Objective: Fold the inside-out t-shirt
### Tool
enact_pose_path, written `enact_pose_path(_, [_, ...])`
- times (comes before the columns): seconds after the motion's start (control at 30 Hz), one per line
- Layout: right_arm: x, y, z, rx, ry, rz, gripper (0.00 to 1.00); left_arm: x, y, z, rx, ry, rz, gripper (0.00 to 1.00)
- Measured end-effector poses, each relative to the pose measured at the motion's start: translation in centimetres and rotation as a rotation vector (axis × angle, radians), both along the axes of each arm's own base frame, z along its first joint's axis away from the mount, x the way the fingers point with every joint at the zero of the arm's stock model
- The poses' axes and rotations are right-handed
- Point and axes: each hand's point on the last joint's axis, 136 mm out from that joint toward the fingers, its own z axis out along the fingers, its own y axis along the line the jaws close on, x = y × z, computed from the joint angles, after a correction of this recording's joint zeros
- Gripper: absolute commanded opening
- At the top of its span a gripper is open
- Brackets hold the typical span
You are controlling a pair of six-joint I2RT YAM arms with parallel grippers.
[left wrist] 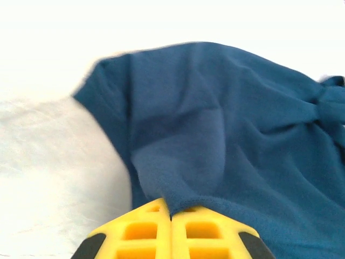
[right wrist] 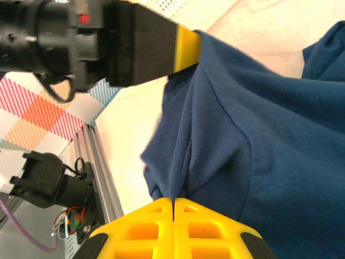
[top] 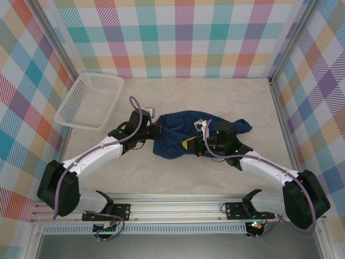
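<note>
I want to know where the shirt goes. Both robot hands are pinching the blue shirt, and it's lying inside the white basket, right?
Not quite. The left gripper and the right gripper do both pinch the blue t-shirt, but it lies on the table, apart from the white basket at the far left. The top view shows this.

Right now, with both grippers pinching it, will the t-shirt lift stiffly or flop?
Probably floppy: the t-shirt creases softly away from where the left gripper pinches its edge. It would likely sag between the grips, since folds also run up from the right gripper. It looks thin, so it is probably light.
</note>
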Motion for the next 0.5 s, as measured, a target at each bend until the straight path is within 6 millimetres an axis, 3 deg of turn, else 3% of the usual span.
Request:
enact_pose_path(0.1, [-0.3, 0.4, -0.2, 0.020, 0.040, 0.029, 0.00, 0.2, 0.2, -0.7, 0.043, 0.018, -0.010, 0.37])
enact_pose_path(0.23, [-0.5, 0.7, -1.4, 0.017, 0.114, 0.041, 0.00, -1.2, 0.9, -0.7, 0.039, 0.028, -0.019, 0.58])
enact_pose_path(0.33, [-0.4, 0.7, -1.8, 0.014, 0.138, 0.034, 0.00, -4.0, 0.6, 1.3, -0.025, -0.010, -0.083, 0.63])
enact_pose_path(0.4, [-0.4, 0.7, -1.8, 0.016, 0.148, 0.030, 0.00, -6.0, -0.6, 3.2, -0.088, -0.045, -0.165, 0.64])
enact_pose_path(0.5, [-0.3, 0.8, -1.7, 0.019, 0.152, 0.028, 0.00, -8.0, -3.2, 4.3, -0.151, -0.052, -0.299, 0.65])
